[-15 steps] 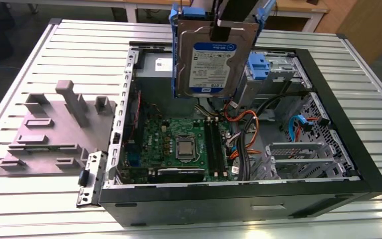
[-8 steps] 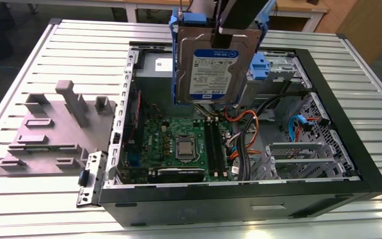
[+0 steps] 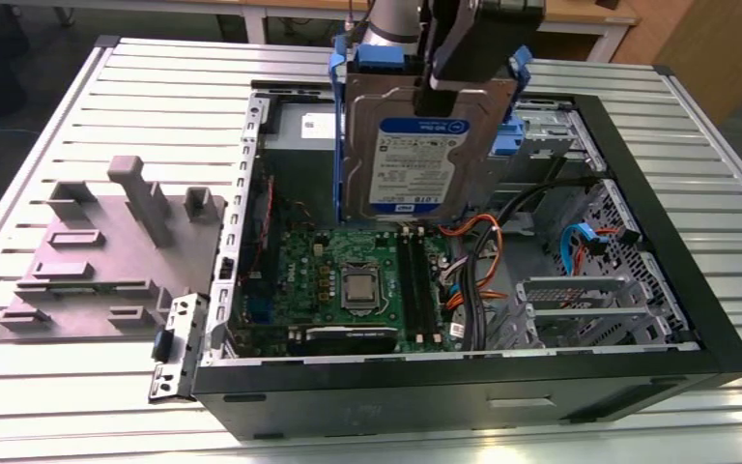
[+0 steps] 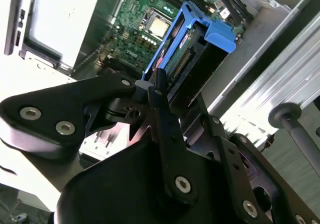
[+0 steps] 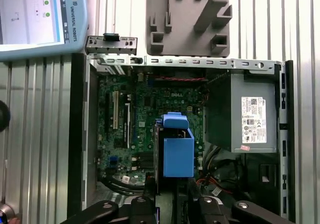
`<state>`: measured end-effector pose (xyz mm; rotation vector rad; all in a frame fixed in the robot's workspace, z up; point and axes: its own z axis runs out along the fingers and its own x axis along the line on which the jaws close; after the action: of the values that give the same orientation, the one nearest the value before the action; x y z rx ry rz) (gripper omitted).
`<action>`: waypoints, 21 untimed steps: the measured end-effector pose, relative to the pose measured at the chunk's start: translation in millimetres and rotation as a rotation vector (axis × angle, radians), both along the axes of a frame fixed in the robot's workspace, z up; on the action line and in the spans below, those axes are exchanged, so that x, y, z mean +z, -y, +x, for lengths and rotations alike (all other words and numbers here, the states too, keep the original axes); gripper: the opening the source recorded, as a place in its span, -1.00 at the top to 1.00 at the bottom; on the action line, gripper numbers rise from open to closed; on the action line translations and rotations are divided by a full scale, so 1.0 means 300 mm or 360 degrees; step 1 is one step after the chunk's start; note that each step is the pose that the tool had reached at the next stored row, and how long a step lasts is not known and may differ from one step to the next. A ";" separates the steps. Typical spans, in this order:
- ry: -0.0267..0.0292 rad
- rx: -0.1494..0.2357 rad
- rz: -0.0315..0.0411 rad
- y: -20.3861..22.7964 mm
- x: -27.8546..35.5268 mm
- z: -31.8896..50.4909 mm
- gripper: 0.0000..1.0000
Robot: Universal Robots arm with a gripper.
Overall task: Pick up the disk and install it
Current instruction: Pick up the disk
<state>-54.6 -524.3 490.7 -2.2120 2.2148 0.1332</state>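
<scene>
The disk (image 3: 410,159) is a silver drive with a white-and-blue label and blue side rails. It hangs upright above the open computer case (image 3: 474,372), over the motherboard (image 3: 345,280). My gripper (image 3: 459,85) comes down from above and is shut on the disk's upper part. In the second wrist view the dark fingers (image 4: 159,91) clamp the disk (image 4: 192,34), whose connector edge faces the camera. The first wrist view looks down the disk's blue rail (image 5: 177,151) into the case, with the gripper (image 5: 172,204) at the picture's edge.
The case lies on its side on a slatted metal table (image 3: 62,126). A grey power-supply box (image 5: 252,119) fills one corner. Metal drive bays (image 3: 578,300) and orange and blue cables (image 3: 578,237) sit on the exterior view's right. A grey fixture (image 3: 100,251) lies on its left.
</scene>
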 end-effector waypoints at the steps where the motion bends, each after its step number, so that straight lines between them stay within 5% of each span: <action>1: 0.00000 0.0000 0.0000 0.009 0.000 0.000 0.30; 10: -0.00001 0.0000 0.0000 0.076 -0.002 0.000 0.30; 21: 0.00000 -0.0001 0.0000 0.133 -0.004 0.001 0.30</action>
<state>-54.4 -564.1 489.6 -2.2116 2.2152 0.1332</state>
